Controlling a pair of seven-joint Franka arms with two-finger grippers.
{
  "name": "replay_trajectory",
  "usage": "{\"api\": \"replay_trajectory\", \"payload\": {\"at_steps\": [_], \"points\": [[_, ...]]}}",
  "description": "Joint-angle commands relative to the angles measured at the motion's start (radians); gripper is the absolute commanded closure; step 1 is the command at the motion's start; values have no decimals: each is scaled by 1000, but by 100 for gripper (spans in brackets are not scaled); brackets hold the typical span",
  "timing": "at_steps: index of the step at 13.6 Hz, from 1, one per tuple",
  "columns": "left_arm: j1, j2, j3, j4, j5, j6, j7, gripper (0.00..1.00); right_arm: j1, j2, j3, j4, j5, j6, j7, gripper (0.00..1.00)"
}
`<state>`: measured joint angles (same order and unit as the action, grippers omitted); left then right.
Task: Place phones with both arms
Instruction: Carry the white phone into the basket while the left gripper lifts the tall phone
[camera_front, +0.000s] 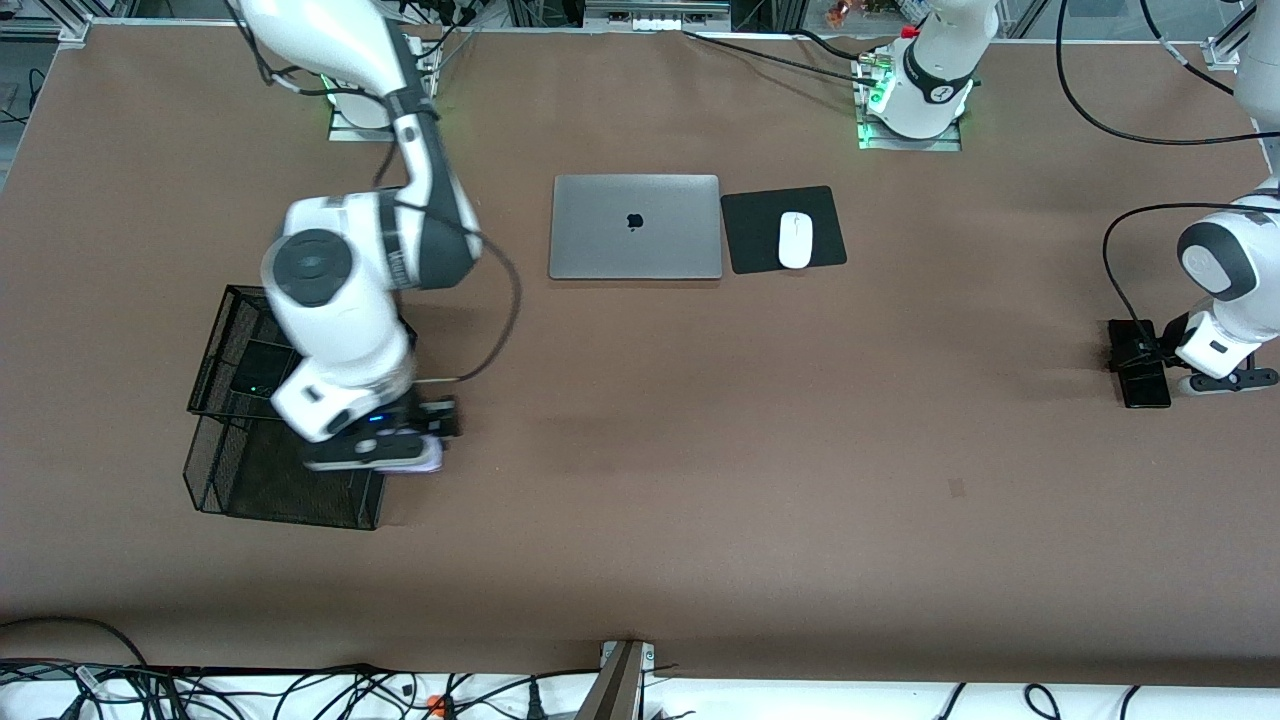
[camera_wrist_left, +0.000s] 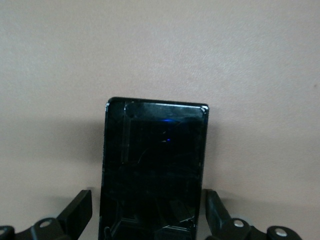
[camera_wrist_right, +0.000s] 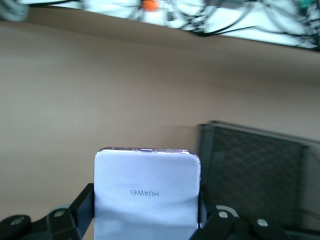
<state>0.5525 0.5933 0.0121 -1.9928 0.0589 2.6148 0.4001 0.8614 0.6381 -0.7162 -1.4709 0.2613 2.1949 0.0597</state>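
Nearest me, my right gripper (camera_front: 415, 452) clamps the pale lavender-white phone (camera_wrist_right: 146, 192) over the table, just beside the black mesh basket (camera_front: 250, 490); a small black phone (camera_front: 258, 372) lies in that basket. At the left arm's end, my left gripper (camera_front: 1150, 362) has the long black phone (camera_wrist_left: 154, 170) between its open fingers (camera_wrist_left: 75, 212), not yet gripped.

This is a robotics lab set up as a mock office desk. Two white arms are bolted by metal base plates (camera_front: 910, 135) to a wide brown surface (camera_front: 700, 450) framed in aluminium rails. Loose cables (camera_front: 300, 690) run along its edge. A closed silver laptop (camera_front: 635, 227), a white mouse (camera_front: 795, 240) on a black pad (camera_front: 783, 229) and a black wire-mesh tray (camera_front: 240, 470) serve as props.
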Motion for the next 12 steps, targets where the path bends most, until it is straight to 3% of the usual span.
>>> {"api": "replay_trajectory", "payload": {"at_steps": [1,2,6,10,11,12], "points": [[35,8,-27,0,-24,19,36,0,-74,5,-17,-11,4,-10,-84,100],[38,13,-35,0,-24,19,36,0,-109,8,-15,-11,13,-11,-130,100],[38,28,-40,6,-79,22,34,32,-185,72,-11,-11,19,14,-188,100],[35,28,-41,11,-79,19,25,89,-193,142,-9,-17,94,95,-190,100],[33,26,-41,12,-79,16,22,98,-197,149,-9,-23,102,89,-190,100],[32,25,-41,28,-79,8,20,100,-205,156,-8,-25,102,83,-190,100]]}}
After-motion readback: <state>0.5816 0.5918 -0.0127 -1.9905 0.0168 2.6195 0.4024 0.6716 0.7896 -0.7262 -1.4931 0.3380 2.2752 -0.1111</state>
